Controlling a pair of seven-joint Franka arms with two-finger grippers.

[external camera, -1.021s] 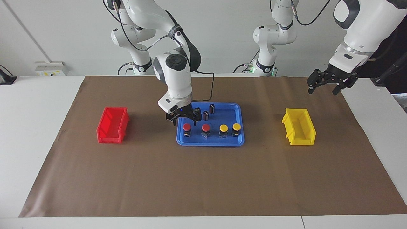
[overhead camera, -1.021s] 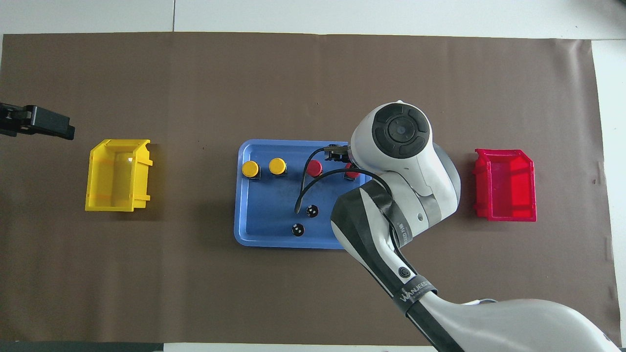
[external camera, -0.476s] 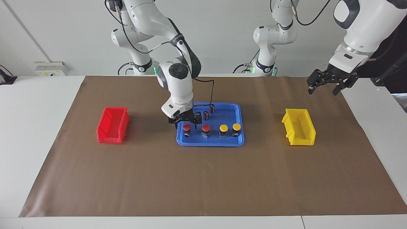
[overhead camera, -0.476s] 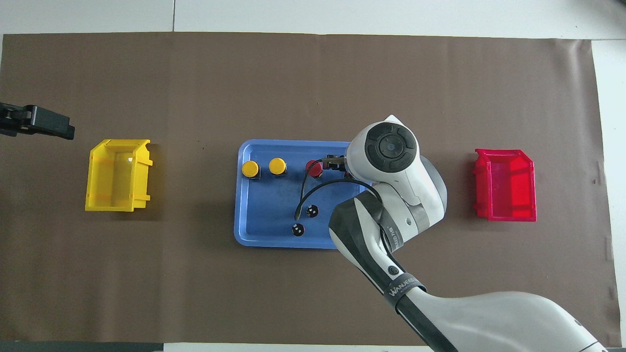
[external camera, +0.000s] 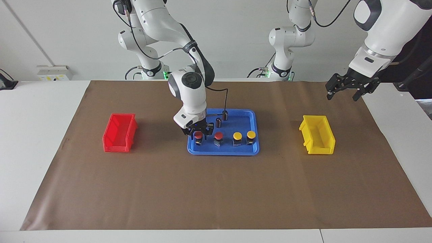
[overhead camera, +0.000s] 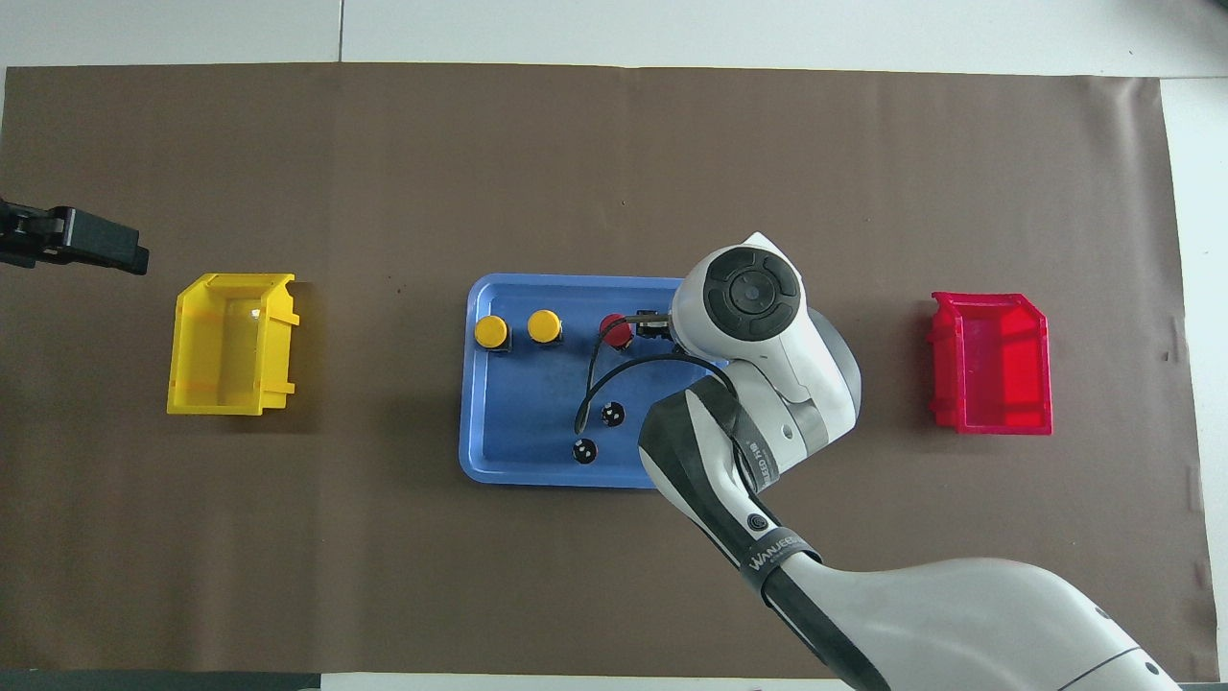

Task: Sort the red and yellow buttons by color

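Observation:
Two red and two yellow buttons stand in a row in the blue tray (external camera: 222, 152). My right gripper (external camera: 197, 131) is open and low over the red button (external camera: 198, 135) at the right arm's end of the row, with one finger on each side of its cap. The other red button (external camera: 219, 135) (overhead camera: 615, 330) stands beside it, then the yellow buttons (external camera: 237, 136) (external camera: 250, 134) (overhead camera: 544, 326) (overhead camera: 492, 331). In the overhead view the right arm's hand hides the first red button. My left gripper (external camera: 343, 90) (overhead camera: 77, 240) is open and waits up in the air near the yellow bin.
A red bin (external camera: 119, 132) (overhead camera: 991, 363) stands toward the right arm's end, a yellow bin (external camera: 317, 139) (overhead camera: 228, 344) toward the left arm's end. Two dark cylinders (external camera: 225, 115) (external camera: 218, 122) stand in the tray nearer the robots. Brown mat (external camera: 216, 192) covers the table.
My right gripper has come down and moved a little toward the robots, from above the tray's edge to around the end red button. The left arm has not moved.

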